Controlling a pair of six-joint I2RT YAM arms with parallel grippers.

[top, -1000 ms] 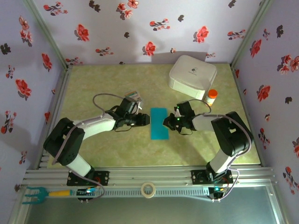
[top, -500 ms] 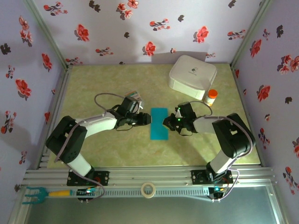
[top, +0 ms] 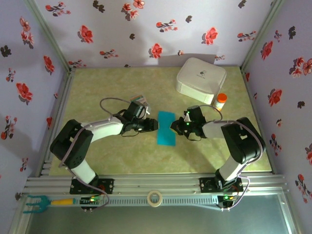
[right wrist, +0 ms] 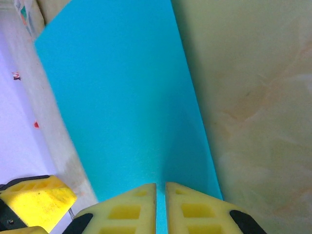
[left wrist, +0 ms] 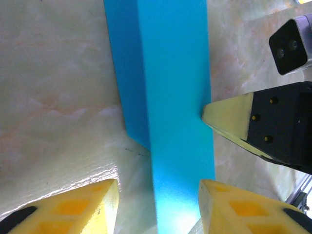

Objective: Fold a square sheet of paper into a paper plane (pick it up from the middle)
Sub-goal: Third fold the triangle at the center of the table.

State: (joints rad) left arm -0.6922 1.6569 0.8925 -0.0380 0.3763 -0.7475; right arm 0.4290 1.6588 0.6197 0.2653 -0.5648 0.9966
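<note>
one pinch by the right gripper [right wrist: 161, 189] holds the edge of the paper [top: 166, 128] while the left gripper [left wrist: 158, 187] gapes around it; pulling could skew or tear it.

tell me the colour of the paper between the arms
The paper is plain bright turquoise-blue, clearest in the right wrist view.

Turquoise-blue square sheet of paper [top: 166, 128]; table [top: 122, 156] mottled yellow-green; walls [top: 122, 34] lilac, red-black flower print.
</note>
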